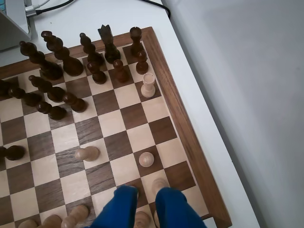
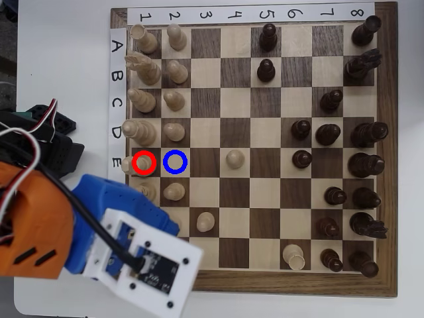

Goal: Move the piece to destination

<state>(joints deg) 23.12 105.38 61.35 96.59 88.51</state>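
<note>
Piece [image 2: 128, 165] of pale smooth wood, on red-ringed dark square, just beside blue-ringed light destination [image 2: 175, 162]; blue plastic gripper [image 1: 146, 194] with fingers apart, holding nothing.

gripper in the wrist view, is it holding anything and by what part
Nothing is held. The gripper has its jaws open above the board's near rows, with only board squares in the gap, and pale pieces beside the blue fingers.
</note>
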